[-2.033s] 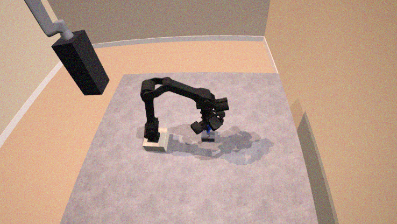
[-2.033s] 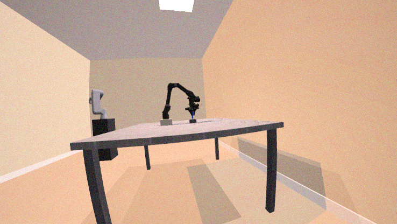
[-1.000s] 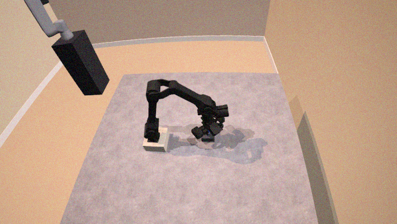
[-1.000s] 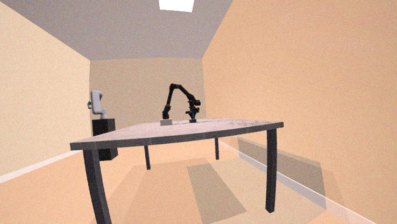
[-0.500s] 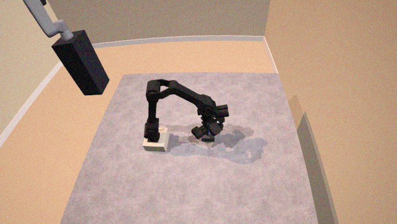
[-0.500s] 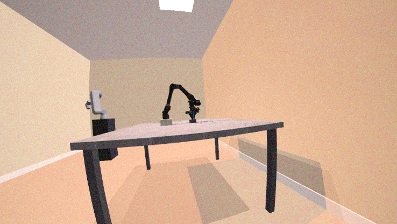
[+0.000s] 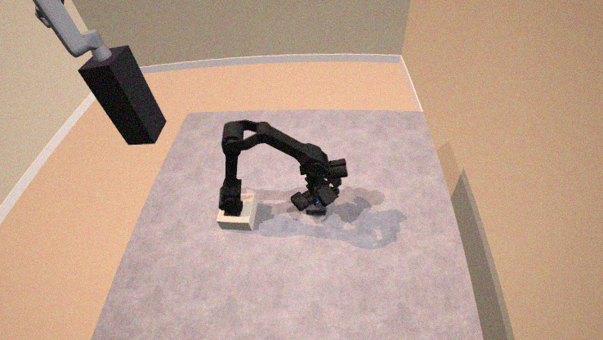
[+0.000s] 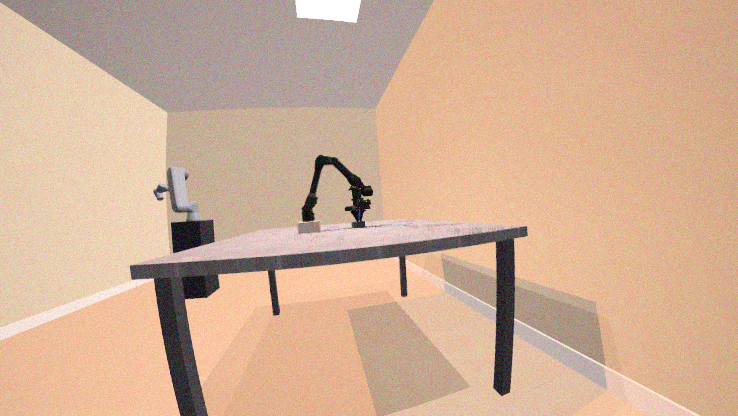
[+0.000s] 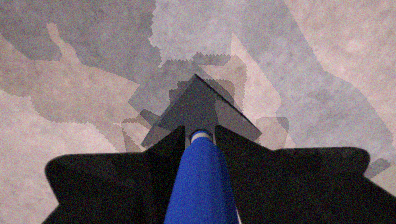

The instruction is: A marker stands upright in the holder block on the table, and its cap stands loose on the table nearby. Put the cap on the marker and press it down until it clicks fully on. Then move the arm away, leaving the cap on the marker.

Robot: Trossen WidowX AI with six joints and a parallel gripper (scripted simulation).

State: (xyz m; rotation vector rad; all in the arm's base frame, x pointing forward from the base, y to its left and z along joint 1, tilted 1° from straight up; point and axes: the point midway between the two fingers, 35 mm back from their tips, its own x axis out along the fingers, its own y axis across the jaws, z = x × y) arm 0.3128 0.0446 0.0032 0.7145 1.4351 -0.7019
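Note:
The black holder block sits on the table. An upright blue shaft, the marker, stands over it, with a pale ring near its lower end in the wrist view. My gripper points down and is shut on this blue shaft, with its fingertips low, close above the block. The shaft's top is out of the wrist view. No loose cap shows on the table. I cannot tell where the cap ends and the marker body begins, or how far the cap is on.
The arm's pale base box is on the table, left of the holder block in the top and exterior views. A grey arm stands on a dark pedestal beyond the table.

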